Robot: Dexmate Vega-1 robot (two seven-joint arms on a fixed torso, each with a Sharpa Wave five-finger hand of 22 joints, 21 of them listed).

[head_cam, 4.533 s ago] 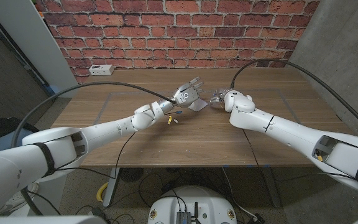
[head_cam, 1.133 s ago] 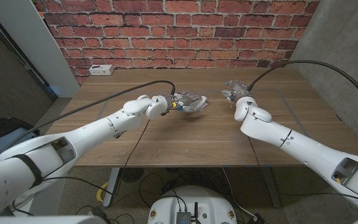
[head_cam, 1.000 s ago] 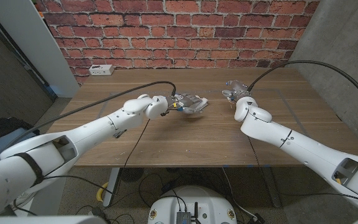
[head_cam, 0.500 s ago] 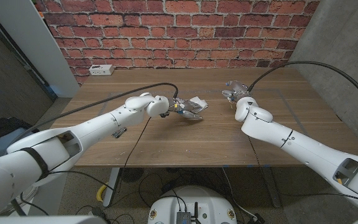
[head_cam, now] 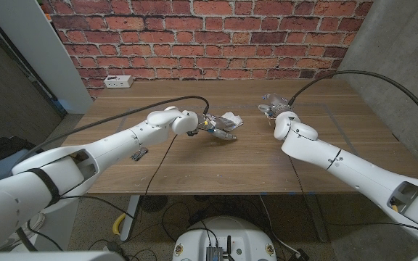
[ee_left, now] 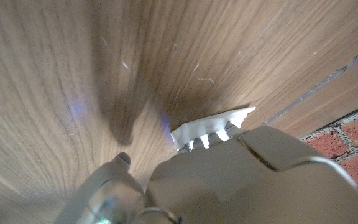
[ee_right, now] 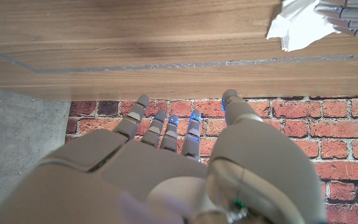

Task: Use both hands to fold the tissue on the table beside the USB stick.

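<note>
We note the tissue [head_cam: 228, 119] lying near the middle of the wooden table [head_cam: 216, 163], bunched and partly doubled over, not yet a neat flat fold. The left hand [head_cam: 216, 126] is on it: in the left wrist view its fingers [ee_left: 211, 135] press down on the white edge of the tissue [ee_left: 219, 121], and in the right wrist view the same fingers [ee_right: 347, 14] lie over the crumpled sheet [ee_right: 294, 25]. We judge this as pressing or holding down; we cannot tell whether any finger pinches the paper.

The right hand [head_cam: 273, 108] stands well apart from the tissue, toward the robot's right, with nothing in it. In the right wrist view its fingers [ee_right: 166, 127] reach out slightly spread.

We cannot make out the USB stick; something small and yellowish shows by the left wrist but is too small to name.

Our judgement: a first fold seems made and is being flattened by one hand. What remains is to bring the right hand in, square the edges and press the crease.

A white box sits at the table's far left corner.
</note>
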